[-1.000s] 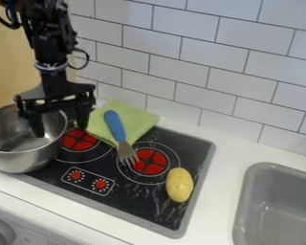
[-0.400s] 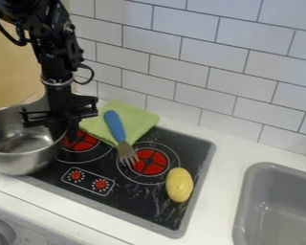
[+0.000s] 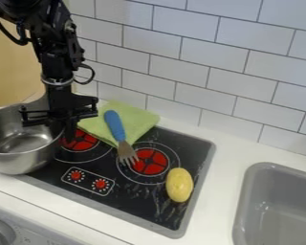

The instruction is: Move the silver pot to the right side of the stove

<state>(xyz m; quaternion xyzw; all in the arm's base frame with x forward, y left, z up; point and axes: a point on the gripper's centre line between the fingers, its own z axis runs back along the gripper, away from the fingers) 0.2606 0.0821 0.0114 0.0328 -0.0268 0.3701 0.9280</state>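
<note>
My gripper point(image 3: 63, 133) hangs down at the left of the view, over the right rim of the silver pot point(image 3: 20, 162). Its fingers are close together, with the pot's wall pinched between them, one inside and one outside. The pot stands upright at the left side of the black stove point(image 3: 133, 203), beside the left burner. The gripper hides part of the pot's far right edge.
A green cloth point(image 3: 135, 119) lies at the stove's back edge, with a blue-handled fork point(image 3: 116, 125) across it reaching the right burner point(image 3: 150, 162). A yellow potato-like object point(image 3: 179, 184) rests on the stove's right part. The grey sink point(image 3: 280, 206) lies farther right.
The gripper's fingers, wide apart a second ago, have come together on the pot's right rim. The gripper has also lowered slightly. The pot has stayed in nearly the same place.
</note>
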